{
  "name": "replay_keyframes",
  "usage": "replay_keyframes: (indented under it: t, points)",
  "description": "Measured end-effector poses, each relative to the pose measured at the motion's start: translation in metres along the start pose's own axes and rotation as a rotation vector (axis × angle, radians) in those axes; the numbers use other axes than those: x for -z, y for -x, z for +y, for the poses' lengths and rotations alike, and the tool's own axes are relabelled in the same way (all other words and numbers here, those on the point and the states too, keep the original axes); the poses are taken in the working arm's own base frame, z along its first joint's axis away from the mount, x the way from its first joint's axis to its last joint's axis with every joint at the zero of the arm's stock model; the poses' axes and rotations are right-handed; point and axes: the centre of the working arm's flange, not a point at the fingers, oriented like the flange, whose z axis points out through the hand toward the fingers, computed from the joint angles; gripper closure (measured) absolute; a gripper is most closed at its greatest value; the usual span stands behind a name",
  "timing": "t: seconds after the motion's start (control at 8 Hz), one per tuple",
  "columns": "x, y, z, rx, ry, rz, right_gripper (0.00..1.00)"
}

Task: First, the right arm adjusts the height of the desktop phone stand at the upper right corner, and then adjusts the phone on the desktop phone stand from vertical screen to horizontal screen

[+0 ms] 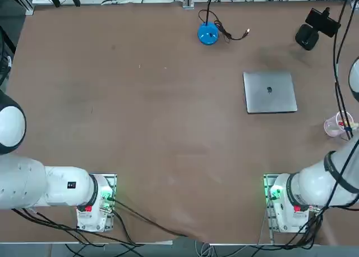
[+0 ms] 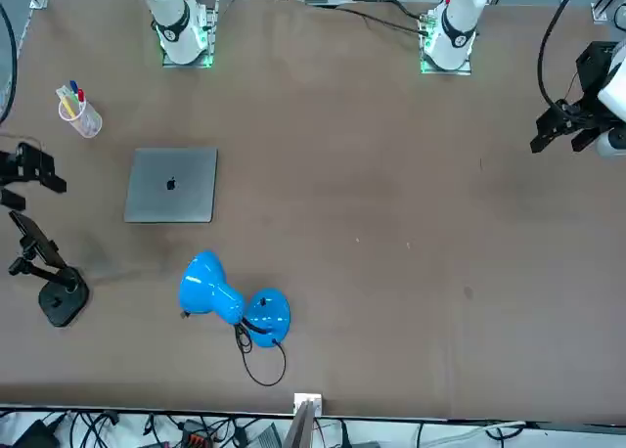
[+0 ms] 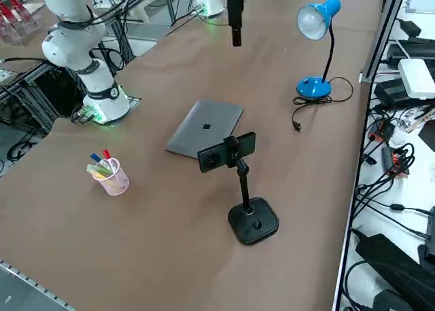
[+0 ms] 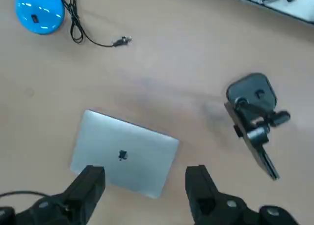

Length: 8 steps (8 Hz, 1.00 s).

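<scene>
White jointed right arm [image 3: 75, 46] rises from base at near right table edge. Its black two-finger gripper [image 4: 144, 185] hangs released, fingers wide apart, empty, above closed silver-grey laptop [image 4: 125, 156]. Clear cup of pens [image 3: 109, 174] near laptop. Black round-based desktop phone stand [image 3: 248, 209] at far right corner, clamping small black phone [image 3: 228, 151]. Blue round-based lamp [image 3: 316, 46] farther left.

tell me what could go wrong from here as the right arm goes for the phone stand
The desktop phone stand has a small base and thin pole, so a sideways push may tip it. The phone sits in the clamp and could slip if bumped. The right gripper, fingers open and empty, hangs above the laptop and may clip it while descending.
</scene>
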Motion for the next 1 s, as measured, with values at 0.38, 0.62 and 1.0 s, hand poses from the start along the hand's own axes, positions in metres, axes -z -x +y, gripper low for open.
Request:
replay_keyframes:
  t: [0.38,0.62,1.0]
  points:
    - [0.001,0.052,-0.016,-0.075,-0.008,-0.004,0.0]
    - [0.002,0.087,-0.037,-0.12,-0.025,-0.012,0.0]
    - [0.01,0.11,-0.048,-0.126,-0.03,-0.002,0.0]
